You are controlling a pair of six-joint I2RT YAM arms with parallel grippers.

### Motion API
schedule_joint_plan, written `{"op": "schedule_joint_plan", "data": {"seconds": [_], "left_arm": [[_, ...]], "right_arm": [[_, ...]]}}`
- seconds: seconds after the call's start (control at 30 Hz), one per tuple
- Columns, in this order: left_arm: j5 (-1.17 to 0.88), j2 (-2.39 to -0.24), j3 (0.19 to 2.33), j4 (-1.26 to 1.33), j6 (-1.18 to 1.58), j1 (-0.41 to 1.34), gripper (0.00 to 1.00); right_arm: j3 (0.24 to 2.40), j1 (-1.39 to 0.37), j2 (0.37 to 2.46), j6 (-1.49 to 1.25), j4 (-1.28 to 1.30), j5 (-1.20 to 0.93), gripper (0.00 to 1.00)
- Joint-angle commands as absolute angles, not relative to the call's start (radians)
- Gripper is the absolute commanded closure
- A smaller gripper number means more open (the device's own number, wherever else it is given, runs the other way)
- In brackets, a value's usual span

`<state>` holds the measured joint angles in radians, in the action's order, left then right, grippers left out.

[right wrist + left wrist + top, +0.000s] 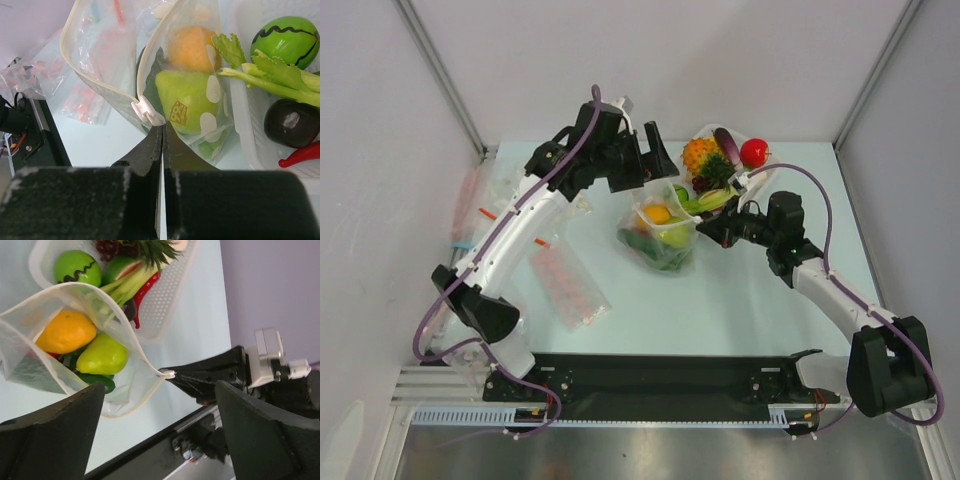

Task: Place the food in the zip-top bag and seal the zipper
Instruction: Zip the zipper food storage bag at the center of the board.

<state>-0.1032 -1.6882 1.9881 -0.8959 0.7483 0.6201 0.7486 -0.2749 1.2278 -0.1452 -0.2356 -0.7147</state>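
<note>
- The right gripper (161, 132) has matte black fingers pressed together to a thin seam. They pinch a corner of the zip-top bag (195, 115) just under a small white tab (145, 107) at the end of the zipper (95, 77).
- The left gripper (160, 390) hangs near the bag's mouth, its blunt, rough black fingers spread wide with nothing between them.
- The bag stands on the pale table (740, 290) between the two grippers. It is thin, clear and crinkly, and its cream-edged mouth gapes open.
- Inside it lie a round orange (65, 330), a glossy green pear (102, 355) and some darker green pieces.
- Right beside the bag, a white perforated tray (170, 295) holds a striped green ball (76, 267), a pineapple (700, 155) and a red tomato (754, 152). Its celery stalks (270, 80) reach over the rim toward the bag.
- A flat packet (568, 285) with pink blobs lies by the left arm, well apart from the bag.
</note>
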Motion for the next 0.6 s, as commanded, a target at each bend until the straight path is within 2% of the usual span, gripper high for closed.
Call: {"op": "schedule_joint_plan", "data": {"seconds": [0.0,0.07,0.13,0.2,0.43,0.53,0.57], "left_arm": [[-0.241,-1.687,2.019,-0.821,0.605,0.635,0.0],[-0.322,-1.666,1.979,-0.744,0.467,0.635,0.0],[-0.27,-1.634,1.925,-0.69,0.349,0.635,0.0],[-0.303,-1.632,1.892,-0.629,0.223,0.635,0.0],[-0.639,-1.632,1.766,-0.446,-0.205,0.638,0.02],[-0.822,-1.679,1.813,-0.529,-0.403,0.638,0.09],[-0.847,-1.709,1.831,-0.581,-0.441,0.64,0.14]], "right_arm": [[0.793,-0.282,1.207,-0.107,-0.23,-0.695,1.0],[0.801,-0.282,1.212,-0.104,-0.224,-0.709,1.0],[0.808,-0.284,1.218,-0.11,-0.224,-0.73,1.0],[0.811,-0.287,1.218,-0.115,-0.218,-0.739,1.0],[0.857,-0.288,1.216,-0.113,-0.172,-0.798,1.0],[0.87,-0.302,1.218,-0.123,-0.175,-0.821,1.0],[0.874,-0.304,1.219,-0.124,-0.173,-0.825,1.0]]}}
